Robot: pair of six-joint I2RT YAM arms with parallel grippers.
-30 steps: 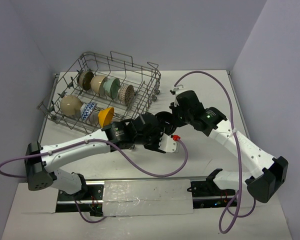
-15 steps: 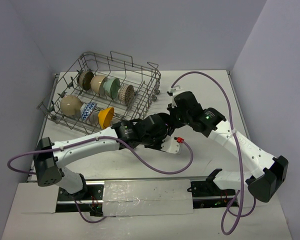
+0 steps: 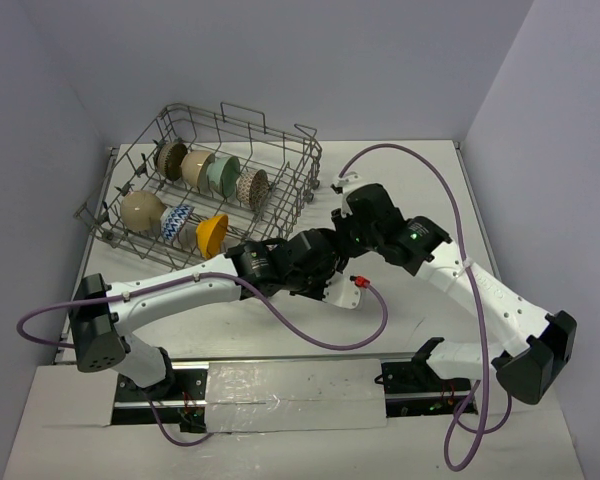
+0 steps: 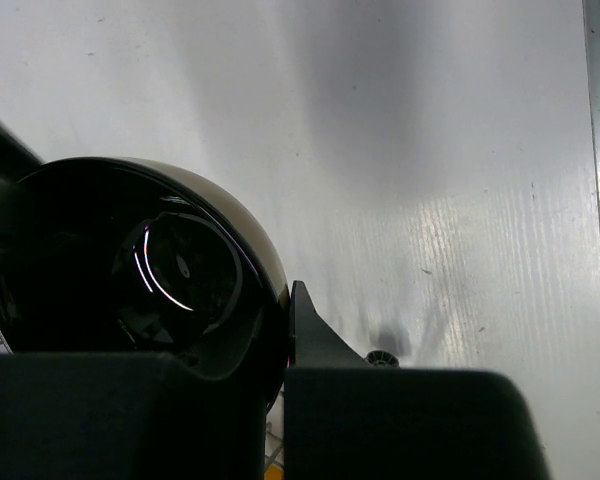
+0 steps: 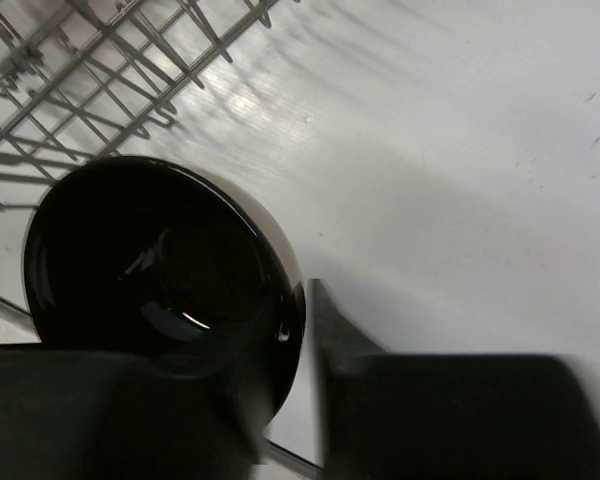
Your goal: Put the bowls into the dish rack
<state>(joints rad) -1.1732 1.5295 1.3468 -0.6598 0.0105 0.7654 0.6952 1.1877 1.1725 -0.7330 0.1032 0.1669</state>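
Since a second ago the left arm (image 3: 180, 290) has swung on its base and reached further right, so its wrist now lies closer under the right arm (image 3: 460, 275); the right wrist has edged slightly left, towards the rack (image 3: 298, 185); over the last half second almost nothing has shifted; the bowls in the rack lie as they did.

The rack stands at the far left of the table (image 3: 410, 180); its back row holds, on edge between the tines, a dark bowl (image 3: 170, 157), a beige bowl (image 3: 195, 167), a green bowl (image 3: 222, 173) and a patterned bowl (image 3: 252, 185); the front row holds a cream bowl (image 3: 140, 210), a blue-white bowl (image 3: 177, 220) and an orange bowl (image 3: 212, 232), also on edge.

Both arms stretch low and meet mid-table, just right of the rack's near corner; between them is a black bowl (image 4: 130, 260), outside the rack and tipped with its hollow towards both wrist cameras. The left gripper (image 4: 280, 345) has the bowl's rim between its fingers, one finger inside and one against the outer wall, clamped on it; the right gripper (image 5: 310, 330) also straddles the rim, but a thin pale strip shows between the bowl and its outer finger, so I cannot tell whether it grips.
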